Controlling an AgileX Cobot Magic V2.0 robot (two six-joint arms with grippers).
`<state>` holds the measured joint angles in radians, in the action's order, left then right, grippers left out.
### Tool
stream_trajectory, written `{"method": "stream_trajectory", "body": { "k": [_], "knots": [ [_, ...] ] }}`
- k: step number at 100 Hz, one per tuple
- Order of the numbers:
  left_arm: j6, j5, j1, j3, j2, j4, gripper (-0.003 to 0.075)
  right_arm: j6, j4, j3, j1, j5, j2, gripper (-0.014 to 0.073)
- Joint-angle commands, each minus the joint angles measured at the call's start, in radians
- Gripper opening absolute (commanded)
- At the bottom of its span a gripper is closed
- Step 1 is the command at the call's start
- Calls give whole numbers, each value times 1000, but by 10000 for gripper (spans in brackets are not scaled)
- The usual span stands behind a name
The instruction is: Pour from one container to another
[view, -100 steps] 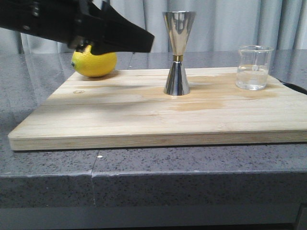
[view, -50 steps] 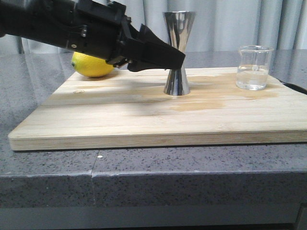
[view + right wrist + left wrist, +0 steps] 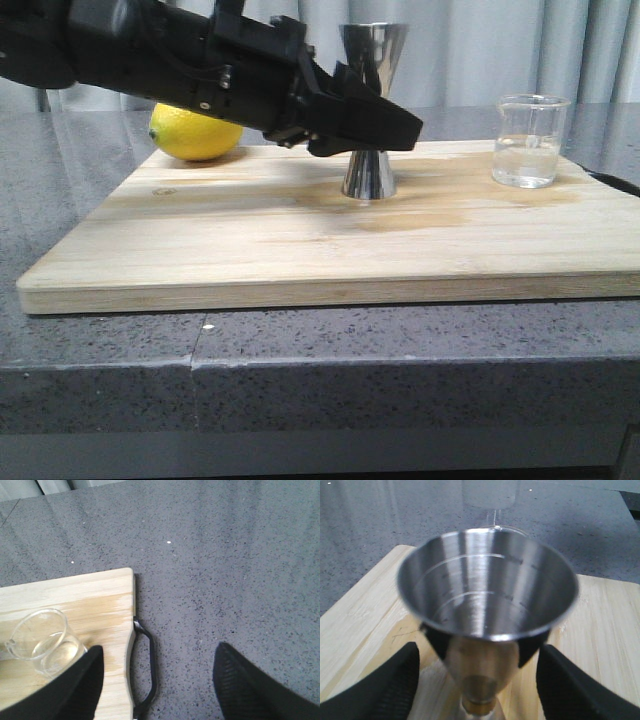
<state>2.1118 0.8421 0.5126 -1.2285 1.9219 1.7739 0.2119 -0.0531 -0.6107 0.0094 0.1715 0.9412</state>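
The left gripper (image 3: 385, 128) reaches in over the cutting board (image 3: 300, 240) and sits level with the narrow waist of the steel jigger (image 3: 372, 60). In the left wrist view its two black fingers (image 3: 380, 690) stand apart, one on each side of the jigger (image 3: 487, 605), with a clear strip of board showing between each finger and the metal, so the gripper is spread around the jigger without pinching it. The jigger stands upright on the board, its wide upper cup open toward the wrist camera; the inside shows engraved measure lines and looks dry, though the picture is a little blurred.

Behind the left arm, back toward its wrist, a yellow lemon (image 3: 195, 135) lies on the board. Beyond the gripper's tips, well past the jigger, a small clear glass beaker (image 3: 528, 140) stands upright near the board's far end, with a little clear liquid in its bottom.

The right gripper (image 3: 157, 680) does not show in the front view. From its own wrist camera its two dark fingers (image 3: 50, 690) are spread wide with nothing between them, hanging over the grey speckled worktop (image 3: 225, 555) at the board's end, where a black handle (image 3: 145, 670) is fixed. The beaker (image 3: 42, 640) sits just beside one of those fingers, seemingly lower than it.
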Motion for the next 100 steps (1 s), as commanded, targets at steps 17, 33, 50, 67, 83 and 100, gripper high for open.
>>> {"method": "stream_trajectory", "body": {
  "k": [17, 33, 50, 67, 83, 100],
  "knots": [
    [2, 49, 20, -47, -28, 68, 463, -11, -7, -38, 0, -78, -6, 424],
    [2, 49, 20, -47, -28, 68, 460, -11, -7, -38, 0, -78, -6, 424],
    [2, 49, 20, -47, -28, 66, 407, -11, -7, -38, 0, -78, -6, 424],
    [2, 51, 20, -47, -28, 66, 286, -11, -7, -38, 0, -78, -6, 424],
    [1, 51, 20, -47, -28, 66, 153, -11, -7, -38, 0, -78, -6, 424],
    [-3, 64, 20, -47, -28, 66, 31, -11, -7, -38, 16, -74, -6, 424]
  ]
}}
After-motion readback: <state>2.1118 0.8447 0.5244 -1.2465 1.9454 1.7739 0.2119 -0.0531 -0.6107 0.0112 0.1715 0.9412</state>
